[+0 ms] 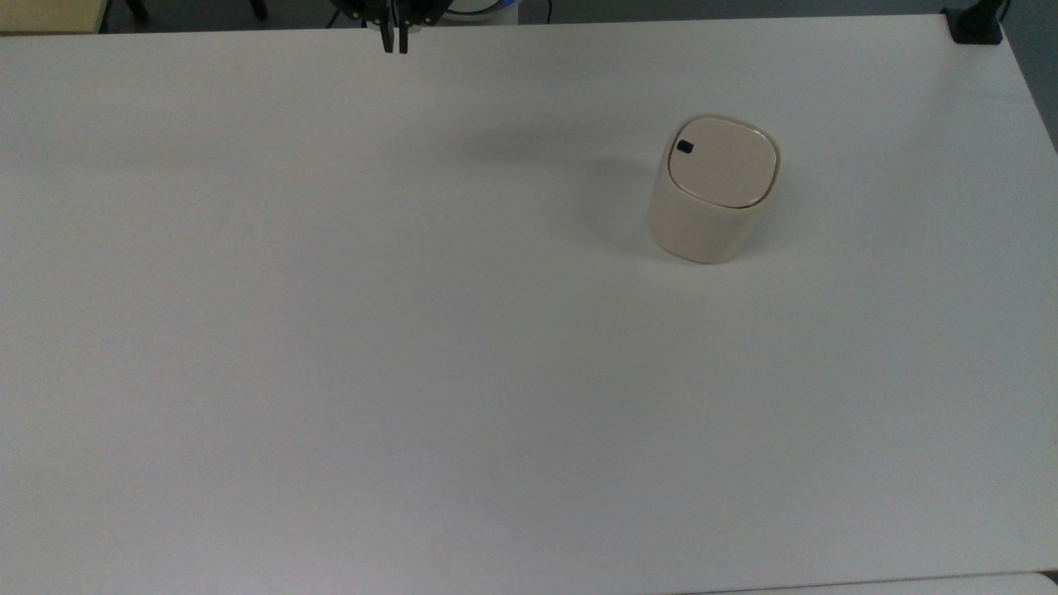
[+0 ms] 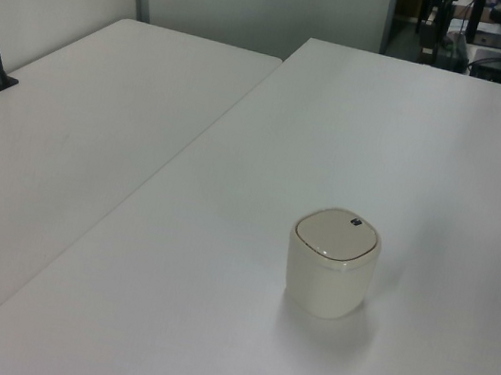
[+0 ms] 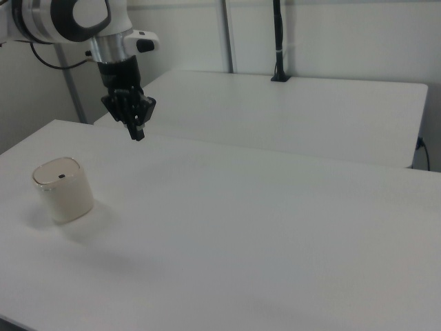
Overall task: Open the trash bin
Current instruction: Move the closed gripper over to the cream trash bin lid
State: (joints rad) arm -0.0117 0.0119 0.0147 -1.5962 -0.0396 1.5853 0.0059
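The trash bin point(image 1: 711, 194) is a small cream plastic tub with a flat lid lying shut and a black button point(image 1: 684, 147) at its rim. It stands on the white table point(image 1: 413, 330), toward the top view's right. It also shows in the left view as the trash bin point(image 2: 332, 264) and at the right view's left as the trash bin point(image 3: 63, 189). My gripper point(image 1: 394, 45) hangs at the top view's upper edge, far to the left of the bin. In the right view the gripper point(image 3: 138, 132) is high above the table, fingers together, holding nothing.
A second white table point(image 2: 76, 139) adjoins at the left view's left. A black pole on a clamp point(image 3: 278, 41) stands on the far table in the right view. A black clamp point(image 1: 974, 25) sits at the table's corner in the top view's upper right.
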